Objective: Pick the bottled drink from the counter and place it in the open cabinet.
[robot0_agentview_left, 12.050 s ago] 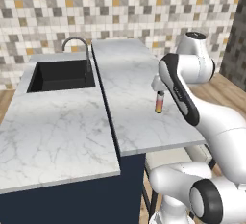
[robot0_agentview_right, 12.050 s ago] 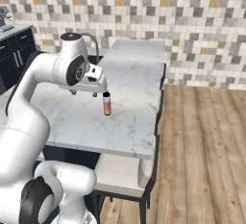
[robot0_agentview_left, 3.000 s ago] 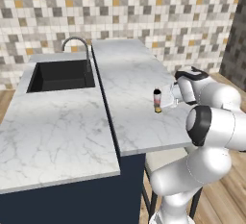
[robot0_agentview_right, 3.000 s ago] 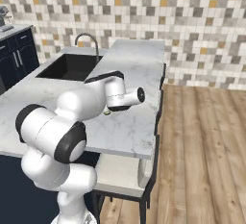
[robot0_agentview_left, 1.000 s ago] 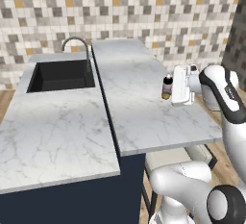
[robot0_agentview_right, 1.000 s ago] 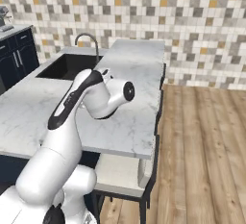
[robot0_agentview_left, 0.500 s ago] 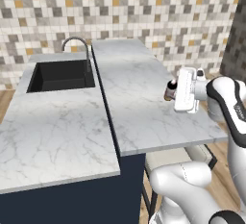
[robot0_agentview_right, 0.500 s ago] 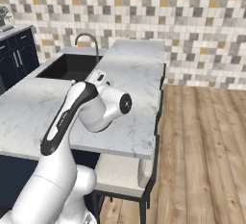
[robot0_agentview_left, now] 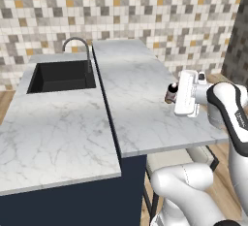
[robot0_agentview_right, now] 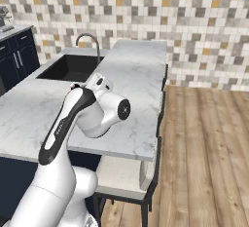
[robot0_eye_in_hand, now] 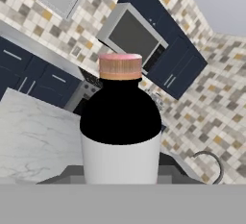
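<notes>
The bottled drink (robot0_eye_in_hand: pixel 120 122) stands between my fingers in the hand view, with a pinkish cap, a dark shoulder and a pale body. From the left base camera its dark top (robot0_agentview_left: pixel 170 92) pokes out to the left of my white hand. My gripper (robot0_agentview_left: pixel 176 94) is shut on it, just above the right part of the white marble counter (robot0_agentview_left: pixel 140 99). Navy wall cabinets (robot0_eye_in_hand: pixel 175 67) flank a microwave (robot0_eye_in_hand: pixel 132 33) far ahead in the hand view; I cannot tell which one is the open cabinet.
A black sink (robot0_agentview_left: pixel 60 74) with a curved faucet (robot0_agentview_left: pixel 77 45) sits in the adjoining marble top to the left. A pale stool (robot0_agentview_right: pixel 121 172) stands under the counter's near edge. Wood floor (robot0_agentview_right: pixel 204 148) lies to the right. Low navy drawers (robot0_eye_in_hand: pixel 33 79) line the far wall.
Three seconds ago the bottle stood on the counter; now it is off the surface in my grip. Over the last second my hand has rolled and shifted slightly with it.
</notes>
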Robot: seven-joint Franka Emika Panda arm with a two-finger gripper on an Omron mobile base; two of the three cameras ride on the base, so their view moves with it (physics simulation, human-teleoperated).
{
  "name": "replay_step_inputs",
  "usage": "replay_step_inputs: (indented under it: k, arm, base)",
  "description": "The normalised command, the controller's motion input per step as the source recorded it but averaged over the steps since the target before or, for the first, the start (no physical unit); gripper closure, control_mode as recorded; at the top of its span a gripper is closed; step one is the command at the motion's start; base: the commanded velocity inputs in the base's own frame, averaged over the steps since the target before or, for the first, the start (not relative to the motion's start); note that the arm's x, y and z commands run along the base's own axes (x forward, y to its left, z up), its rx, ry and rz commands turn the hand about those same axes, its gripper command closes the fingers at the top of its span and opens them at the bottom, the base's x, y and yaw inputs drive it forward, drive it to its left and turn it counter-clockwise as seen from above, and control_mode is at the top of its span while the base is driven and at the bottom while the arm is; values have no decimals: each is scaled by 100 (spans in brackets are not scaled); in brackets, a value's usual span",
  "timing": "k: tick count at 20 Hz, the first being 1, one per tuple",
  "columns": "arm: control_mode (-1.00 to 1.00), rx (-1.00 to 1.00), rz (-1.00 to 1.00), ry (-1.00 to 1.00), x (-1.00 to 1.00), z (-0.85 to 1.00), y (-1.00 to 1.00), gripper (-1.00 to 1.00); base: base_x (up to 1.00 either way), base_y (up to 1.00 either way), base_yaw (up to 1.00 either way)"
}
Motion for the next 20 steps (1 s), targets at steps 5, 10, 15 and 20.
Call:
replay_step_inputs:
  k: [5, 10, 15, 20]
  arm:
    - [100, 0, 0, 0, 0, 0, 0, 100]
    - [100, 0, 0, 0, 0, 0, 0, 100]
    - [100, 0, 0, 0, 0, 0, 0, 100]
    - [100, 0, 0, 0, 0, 0, 0, 100]
  base:
    - [-30, 0, 0]
    - [-59, 0, 0]
    - [-54, 0, 0]
    - [-56, 0, 2]
